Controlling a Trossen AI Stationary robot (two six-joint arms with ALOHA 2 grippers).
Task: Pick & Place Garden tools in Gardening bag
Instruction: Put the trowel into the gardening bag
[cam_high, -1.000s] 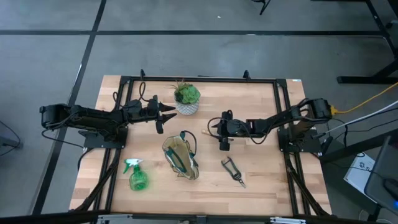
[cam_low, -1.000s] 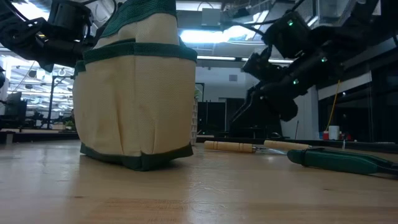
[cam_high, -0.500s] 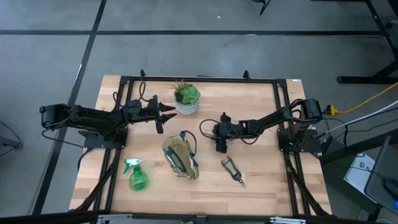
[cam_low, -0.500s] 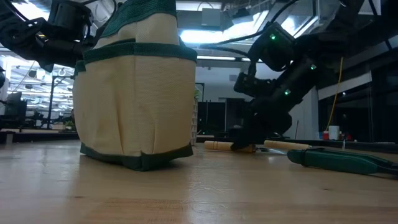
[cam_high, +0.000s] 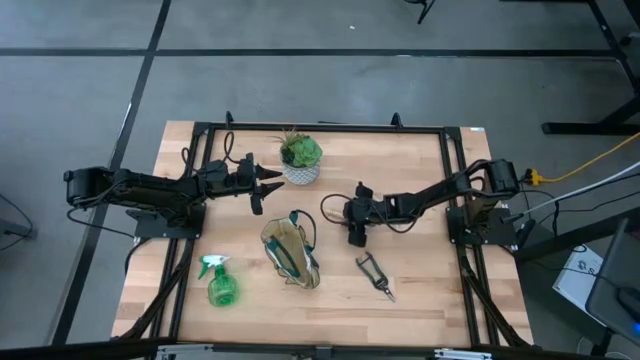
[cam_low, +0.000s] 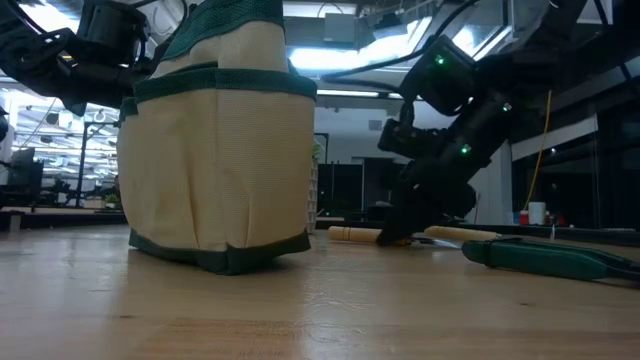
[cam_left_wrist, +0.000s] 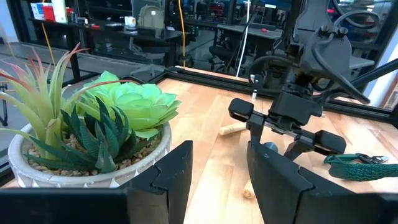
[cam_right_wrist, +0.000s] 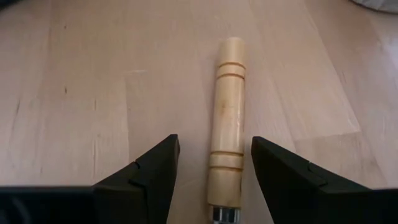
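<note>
A light wooden tool handle (cam_right_wrist: 227, 124) lies flat on the table, and its metal part is hidden under my right arm. My right gripper (cam_right_wrist: 214, 146) is open and low over the handle, one finger on each side, apart from it. It is just right of the tan, green-trimmed gardening bag (cam_high: 290, 252), which stands on its base. The low view shows two wooden handles (cam_low: 368, 235) lying on the table by this gripper (cam_low: 405, 225). The pruner (cam_high: 375, 274) and the green spray bottle (cam_high: 220, 285) lie near the front. My left gripper (cam_high: 262, 185) is open and empty beside the potted plant (cam_high: 300, 158).
The white plant pot (cam_left_wrist: 87, 158) sits close in front of my left gripper, near the table's far edge. The black frame rails (cam_high: 320, 127) run round the table. Bare wood lies between the bag and the pruner.
My right gripper has gone toward the table's left edge and down to the table, and now has the wooden handle between its open fingers. In the last half second it has hardly moved.
</note>
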